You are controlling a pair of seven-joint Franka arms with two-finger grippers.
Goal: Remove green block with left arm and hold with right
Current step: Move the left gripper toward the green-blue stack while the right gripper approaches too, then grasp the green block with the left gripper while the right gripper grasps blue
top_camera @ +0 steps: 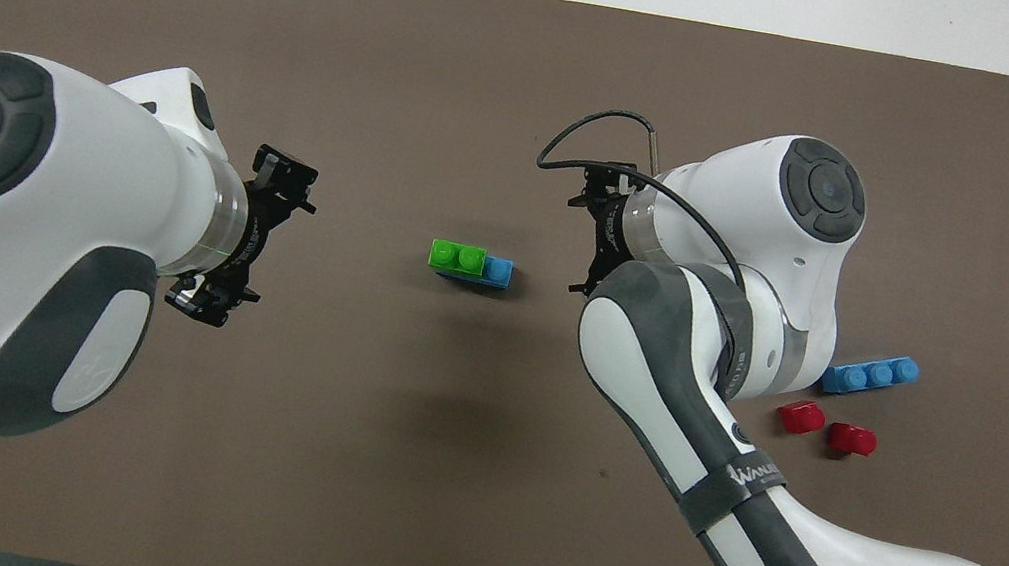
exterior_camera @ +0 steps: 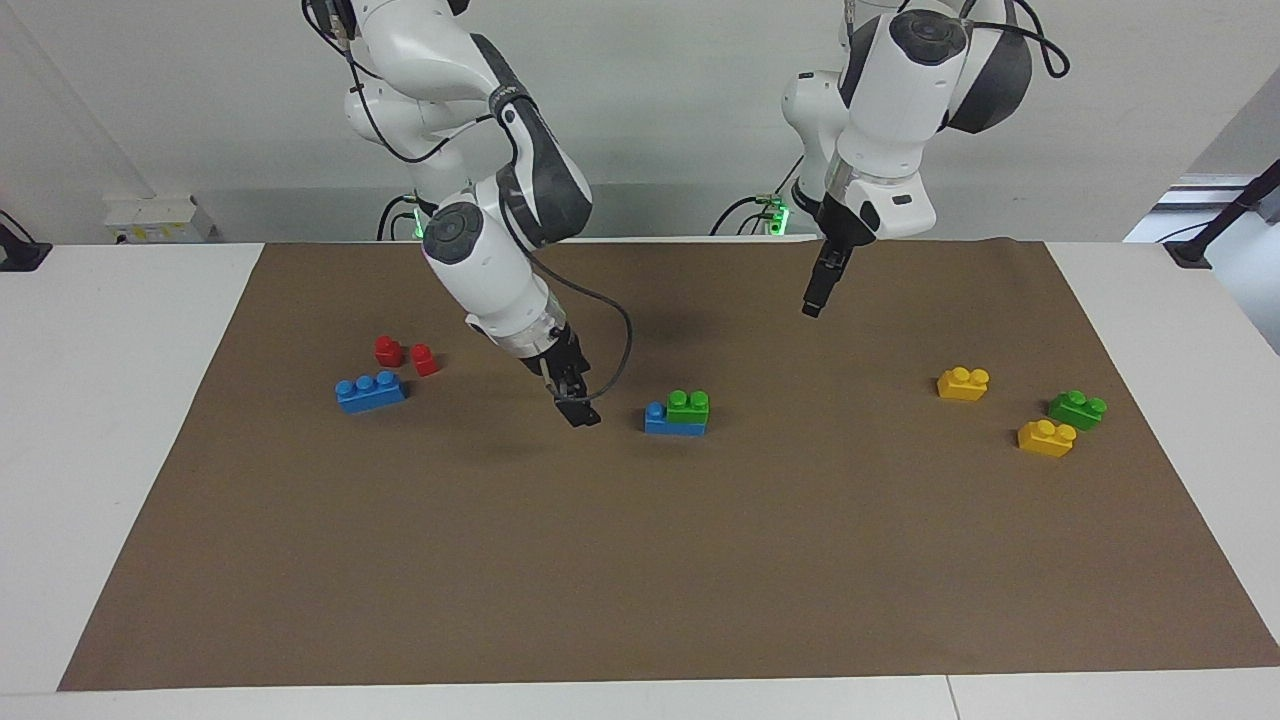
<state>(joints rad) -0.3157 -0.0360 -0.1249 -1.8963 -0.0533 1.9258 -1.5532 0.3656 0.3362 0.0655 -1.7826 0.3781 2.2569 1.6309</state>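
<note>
I see the green block [exterior_camera: 688, 405] mid-worktop, seated on a blue brick [exterior_camera: 672, 423] at its left-arm end. My right gripper [exterior_camera: 578, 410] hangs low just beside that stack, toward the right arm's end, apart from it; its fingers are open. My left gripper [exterior_camera: 815, 300] waits raised over bare mat [exterior_camera: 640, 560], also open. I count two green blocks, two blue bricks, two yellow, two red.
</note>
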